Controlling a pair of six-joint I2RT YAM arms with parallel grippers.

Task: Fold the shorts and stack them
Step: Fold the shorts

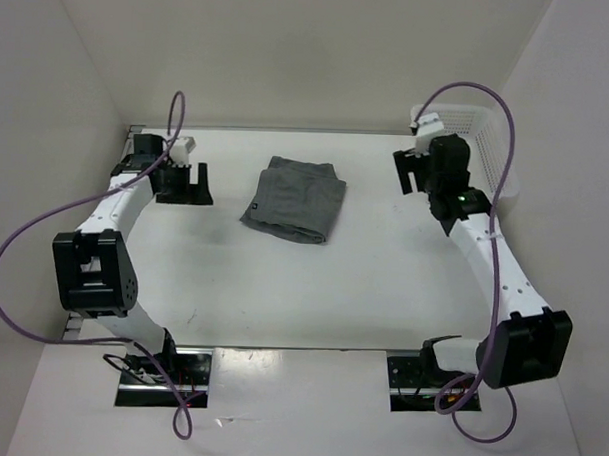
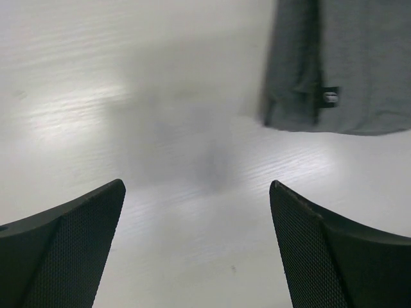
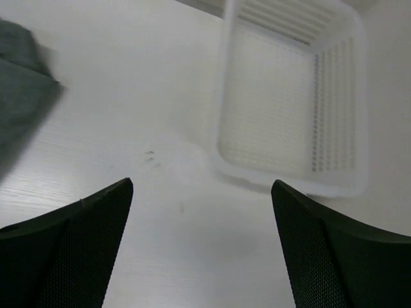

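Observation:
The grey shorts lie folded in a compact rectangle on the white table, in the far middle. A tiny dark tag sits on their edge. The shorts fill the upper right of the left wrist view and show as a grey corner at the left edge of the right wrist view. My left gripper is open and empty over bare table, left of the shorts. My right gripper is open and empty, right of the shorts, beside the basket.
A white mesh plastic basket stands at the far right corner; its rim shows in the right wrist view, and it holds nothing. White walls close in the table on the left, back and right.

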